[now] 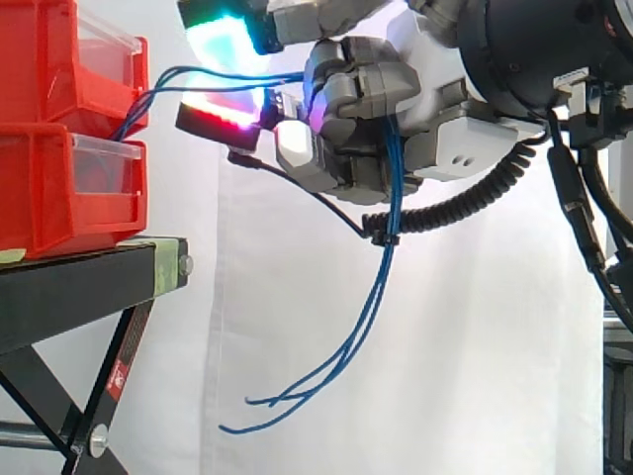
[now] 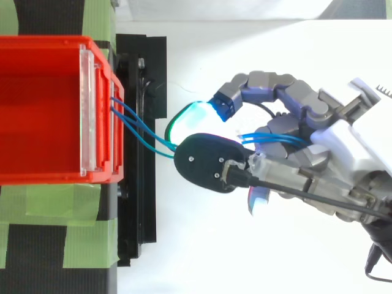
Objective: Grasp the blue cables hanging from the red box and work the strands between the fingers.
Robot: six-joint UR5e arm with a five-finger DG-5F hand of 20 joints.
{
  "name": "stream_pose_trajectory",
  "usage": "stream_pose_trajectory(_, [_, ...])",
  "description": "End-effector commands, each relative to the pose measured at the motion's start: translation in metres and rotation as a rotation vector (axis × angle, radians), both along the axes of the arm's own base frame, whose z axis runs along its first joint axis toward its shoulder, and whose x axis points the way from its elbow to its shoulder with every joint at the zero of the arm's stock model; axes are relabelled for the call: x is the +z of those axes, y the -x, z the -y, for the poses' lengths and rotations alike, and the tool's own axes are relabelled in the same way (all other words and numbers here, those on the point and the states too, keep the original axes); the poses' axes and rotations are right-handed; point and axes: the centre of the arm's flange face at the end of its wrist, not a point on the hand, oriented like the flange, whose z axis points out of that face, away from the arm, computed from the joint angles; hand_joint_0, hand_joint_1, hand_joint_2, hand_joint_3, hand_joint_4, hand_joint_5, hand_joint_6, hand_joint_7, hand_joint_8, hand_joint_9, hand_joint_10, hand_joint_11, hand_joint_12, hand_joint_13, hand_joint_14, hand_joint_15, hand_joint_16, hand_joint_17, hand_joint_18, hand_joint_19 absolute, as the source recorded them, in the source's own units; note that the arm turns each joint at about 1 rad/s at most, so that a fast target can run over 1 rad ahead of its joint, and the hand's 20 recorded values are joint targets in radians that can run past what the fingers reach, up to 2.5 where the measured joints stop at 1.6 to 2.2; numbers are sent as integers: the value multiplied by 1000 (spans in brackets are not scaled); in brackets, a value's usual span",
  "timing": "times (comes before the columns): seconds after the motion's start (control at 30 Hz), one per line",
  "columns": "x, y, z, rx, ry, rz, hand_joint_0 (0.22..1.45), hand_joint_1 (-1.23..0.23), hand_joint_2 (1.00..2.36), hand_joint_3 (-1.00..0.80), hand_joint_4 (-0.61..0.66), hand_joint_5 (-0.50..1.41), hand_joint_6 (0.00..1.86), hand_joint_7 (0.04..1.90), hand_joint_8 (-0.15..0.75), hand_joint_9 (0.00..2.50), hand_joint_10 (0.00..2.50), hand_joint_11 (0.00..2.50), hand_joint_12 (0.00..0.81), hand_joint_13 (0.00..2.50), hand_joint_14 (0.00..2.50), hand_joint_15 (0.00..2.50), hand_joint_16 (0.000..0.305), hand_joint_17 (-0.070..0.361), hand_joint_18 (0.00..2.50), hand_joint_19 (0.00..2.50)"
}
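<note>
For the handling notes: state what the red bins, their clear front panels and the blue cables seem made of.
Red bins: likely moulded plastic, even colour, mild sheen. Clear front panels: probably transparent plastic, see-through with bright edges. Blue cables: thin, smooth, seemingly plastic-sheathed wire; they droop in loose curves below the hand, whose curled fingers hold them. Core hidden.

Nothing was readable here
Just a small red sticker (image 1: 117, 377) sat on the leg of the black stand (image 1: 69, 297), its print way too tiny to make out.
</note>
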Motion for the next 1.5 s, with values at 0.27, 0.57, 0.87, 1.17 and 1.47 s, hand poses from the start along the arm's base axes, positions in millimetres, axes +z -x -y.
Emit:
stream_pose_trajectory(0.27, [0, 0, 0, 0, 0, 0, 706, -760, 1478, -252, 210, 22, 1617, 1304, 524, 1955, 2500, 2500, 623, 1986, 2500, 1614, 246, 185, 2500, 585])
stream_pose_trajectory(0.57, [-1, 0, 0, 0, 0, 0, 1113, -794, 1008, 95, -62, 34, 1654, 1629, 524, 1955, 2500, 2500, 623, 1986, 2500, 1614, 246, 185, 2500, 585])
stream_pose_trajectory(0.87, [0, 0, -1, -3, 0, 3, 1151, -766, 1109, 169, 6, -77, 1694, 1479, 524, 1955, 2500, 2500, 623, 1986, 2500, 1614, 246, 185, 2500, 585])
stream_pose_trajectory(1.17, [-1, -1, -3, 3, -7, 12, 868, -722, 1011, -436, 243, -174, 1599, 1253, 524, 1955, 2500, 2500, 623, 1986, 2500, 1614, 246, 185, 2500, 585])
stream_pose_trajectory(1.47, [0, -1, -3, 3, -7, 13, 773, -732, 1000, -974, 255, -218, 1561, 1225, 524, 1955, 2500, 2500, 623, 1986, 2500, 1614, 246, 185, 2500, 585])
